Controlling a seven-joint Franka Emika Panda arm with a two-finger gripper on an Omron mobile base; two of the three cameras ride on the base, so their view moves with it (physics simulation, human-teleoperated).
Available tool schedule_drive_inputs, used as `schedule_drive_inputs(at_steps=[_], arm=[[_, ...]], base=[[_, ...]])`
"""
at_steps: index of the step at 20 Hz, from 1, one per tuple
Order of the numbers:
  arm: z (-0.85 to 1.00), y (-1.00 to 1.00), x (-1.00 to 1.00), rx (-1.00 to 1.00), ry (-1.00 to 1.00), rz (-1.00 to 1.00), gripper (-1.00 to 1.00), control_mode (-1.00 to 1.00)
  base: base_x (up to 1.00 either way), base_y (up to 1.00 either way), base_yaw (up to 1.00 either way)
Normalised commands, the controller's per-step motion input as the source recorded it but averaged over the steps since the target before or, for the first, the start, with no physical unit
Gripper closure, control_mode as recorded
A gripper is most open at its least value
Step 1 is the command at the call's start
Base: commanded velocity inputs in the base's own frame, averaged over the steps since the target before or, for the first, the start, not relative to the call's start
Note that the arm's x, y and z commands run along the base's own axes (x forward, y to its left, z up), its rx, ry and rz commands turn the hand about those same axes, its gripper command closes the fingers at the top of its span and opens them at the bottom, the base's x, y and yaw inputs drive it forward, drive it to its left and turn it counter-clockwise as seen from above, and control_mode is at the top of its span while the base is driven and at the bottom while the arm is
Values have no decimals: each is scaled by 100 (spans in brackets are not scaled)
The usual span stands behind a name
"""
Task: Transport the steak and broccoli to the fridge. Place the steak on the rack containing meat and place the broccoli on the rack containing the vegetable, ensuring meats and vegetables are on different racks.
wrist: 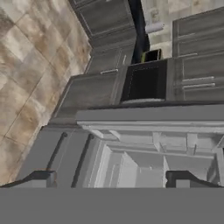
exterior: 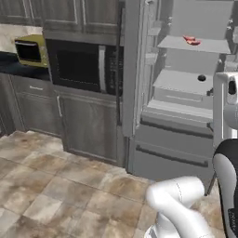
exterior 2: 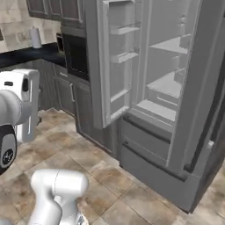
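End effector [wrist: 112, 178]: fingertips spread wide at the bottom of the hand view, nothing between them, aimed toward the open fridge.
Floor [exterior: 51, 186]: bare brown tile between the base and the appliances.
Fridge [exterior: 186, 116]: door swung open, pale interior exposed, closed drawers along the bottom.
Door bins [exterior 2: 123, 57]: nothing visible in them from the right base view.
Lower shelf [exterior: 183, 81]: small dark round item [exterior: 201, 78] near its right end, too small to name; possibly the vegetable.
Upper shelf [exterior: 195, 44]: red piece of meat [exterior: 191, 41] lying on it, right of centre.
Oven [exterior: 83, 65]: black, built in left of the fridge.
Tabletop [exterior: 14, 62]: dark, far left, with a yellow box-shaped appliance [exterior: 30, 49] on it.
Steak and broccoli: steak recognisable on the upper shelf, broccoli cannot be made out; neither in the end effector.
Risk: mixing the racks, if the small dark item gets misread.
Risk: elbow or wrist striking the open door or shelf edges, given the narrow space between door and cabinet.
Risk: arriving with empty fingers, leaving both items unfetched.
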Motion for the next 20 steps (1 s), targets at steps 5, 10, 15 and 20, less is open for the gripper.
schedule_drive_inputs(at_steps=[5, 10, 15, 20], arm=[[0, 0, 0, 0, 0, 0, -100, 100], [0, 0, 0, 0, 0, 0, -100, 100], [0, 0, 0, 0, 0, 0, -100, 100], [0, 0, 0, 0, 0, 0, -100, 100]], base=[[0, 0, 100], [0, 0, 100], [-42, 8, 87], [-100, 5, 26]])
